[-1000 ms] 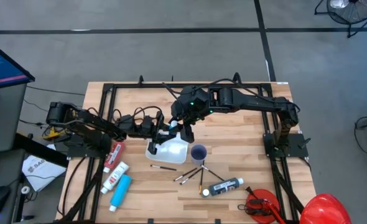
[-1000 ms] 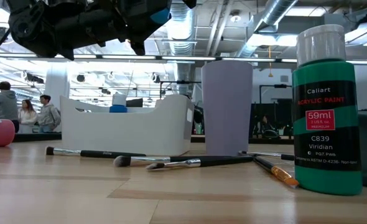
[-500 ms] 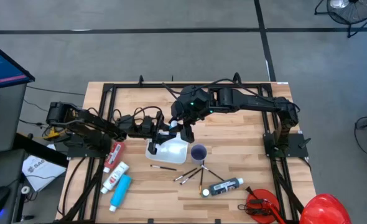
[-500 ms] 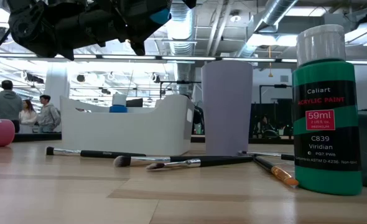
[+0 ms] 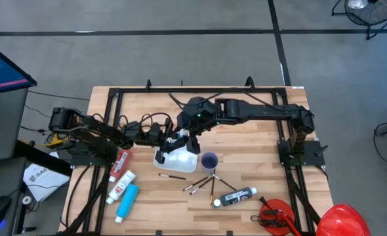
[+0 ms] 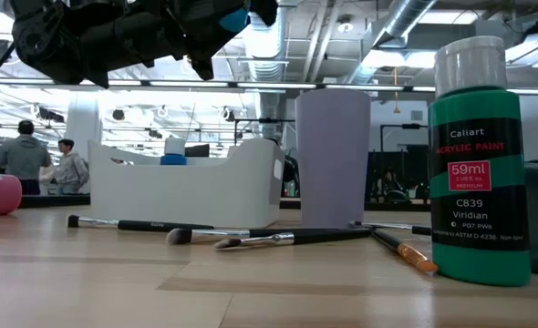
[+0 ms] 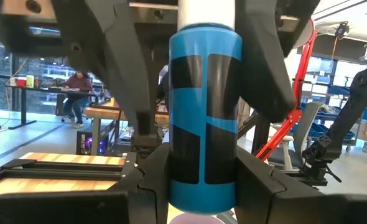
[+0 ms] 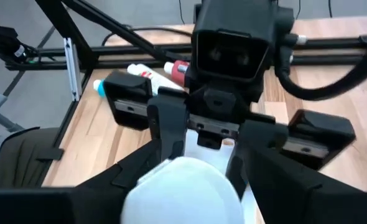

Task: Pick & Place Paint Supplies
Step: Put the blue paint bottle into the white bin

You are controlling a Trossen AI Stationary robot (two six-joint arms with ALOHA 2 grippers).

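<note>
Both arms meet over the white bin. Left claw is clamped on the blue bottle; right claw straddles its white cap, fingers apart, no contact. Looks like an approach before handover; after that, lower it into the bin. On the table: three tubes, one dark bottle, one cup, roughly five brushes.
</note>
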